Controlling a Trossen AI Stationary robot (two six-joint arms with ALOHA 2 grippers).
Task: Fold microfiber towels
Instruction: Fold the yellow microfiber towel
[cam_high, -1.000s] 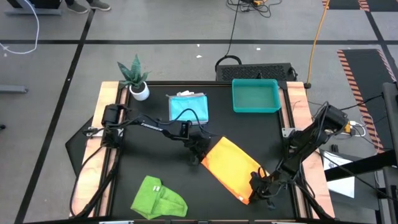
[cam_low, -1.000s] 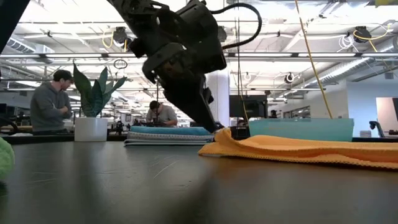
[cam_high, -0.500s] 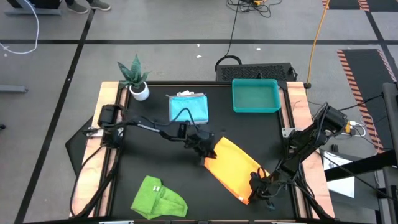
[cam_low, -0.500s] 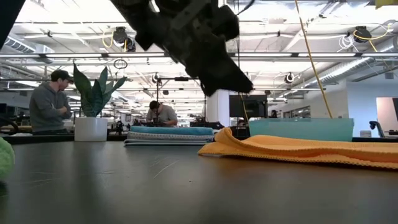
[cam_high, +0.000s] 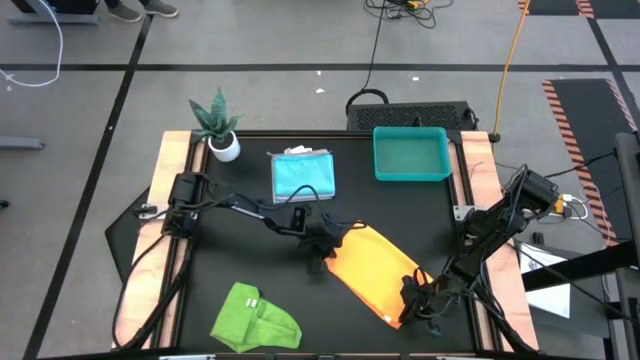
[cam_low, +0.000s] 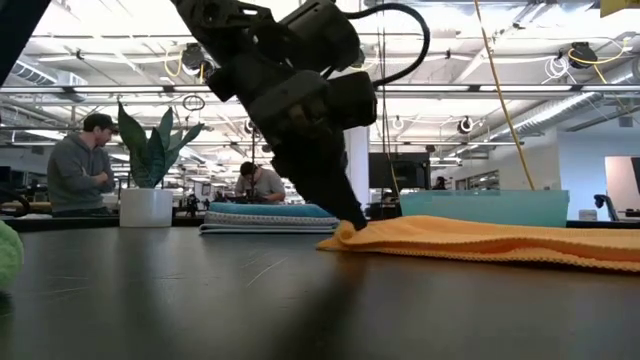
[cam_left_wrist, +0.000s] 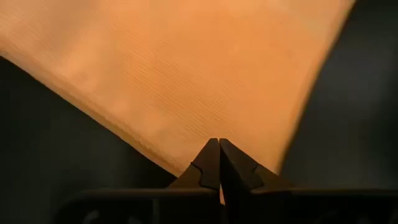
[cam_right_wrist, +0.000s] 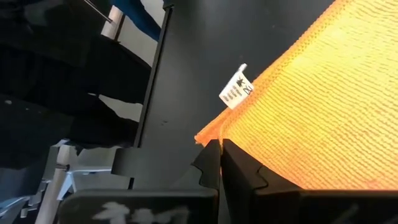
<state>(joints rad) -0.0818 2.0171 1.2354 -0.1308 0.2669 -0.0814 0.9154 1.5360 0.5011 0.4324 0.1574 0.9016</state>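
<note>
The lime towel (cam_high: 255, 319) lies crumpled at the table's (cam_high: 240, 270) near left edge. To its right the orange towel (cam_high: 372, 271) lies spread at a slant toward the near right. The right gripper (cam_high: 412, 303) has its fingers closed on that towel's near corner, beside a small white tag (cam_right_wrist: 237, 91). The left gripper (cam_high: 326, 246) is pressed down at the towel's far left corner, fingers (cam_left_wrist: 211, 163) pinched together on the edge. Farther back a turquoise towel (cam_high: 303, 175) sits on a folded stack, with a teal tray (cam_high: 411, 155) to its right and a potted plant (cam_high: 217, 124) at the far left corner. Two people (cam_low: 82, 165) show in the room beyond.
</note>
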